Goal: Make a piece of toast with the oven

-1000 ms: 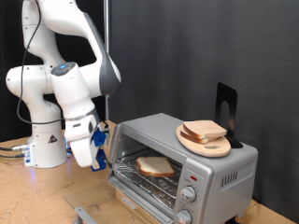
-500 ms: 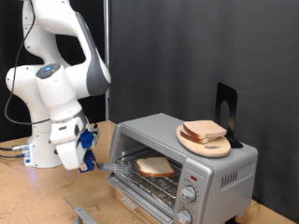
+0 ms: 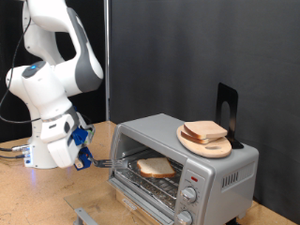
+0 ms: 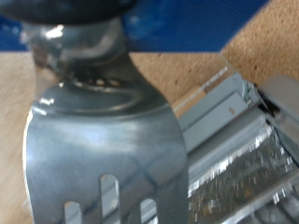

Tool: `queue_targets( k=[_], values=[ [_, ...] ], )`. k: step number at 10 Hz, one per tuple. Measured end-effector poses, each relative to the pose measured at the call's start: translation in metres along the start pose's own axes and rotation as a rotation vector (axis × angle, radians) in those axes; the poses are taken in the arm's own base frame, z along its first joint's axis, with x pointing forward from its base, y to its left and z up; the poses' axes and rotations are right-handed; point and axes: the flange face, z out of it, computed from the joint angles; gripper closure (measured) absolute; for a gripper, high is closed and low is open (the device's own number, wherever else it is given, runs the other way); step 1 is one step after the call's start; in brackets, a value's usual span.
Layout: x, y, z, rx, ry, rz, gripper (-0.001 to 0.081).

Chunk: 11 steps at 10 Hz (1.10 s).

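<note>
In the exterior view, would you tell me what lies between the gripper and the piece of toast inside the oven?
A metal spatula held in the gripper spans the gap, its blade pointing at the open oven. The piece of toast lies on the rack beyond it.

no readable text, labels or numbers

Oven point(image 3: 187, 155) mouth open, toast point(image 3: 156, 168) on rack inside; spatula point(image 3: 101, 164) just outside mouth.
</note>
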Motion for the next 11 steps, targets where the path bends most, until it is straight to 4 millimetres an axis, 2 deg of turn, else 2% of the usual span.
queue_targets(
  k=[3,7,9,11],
  values=[
    [0.001,0.006,-0.046,0.084,0.089,-0.007,0.0417],
    [0.008,-0.004,-0.103,0.138,0.126,-0.003,0.0417],
    [0.006,-0.005,-0.108,0.137,0.103,0.010,0.0417],
    [0.013,-0.015,-0.107,0.201,0.167,-0.022,0.0417]
  ],
)
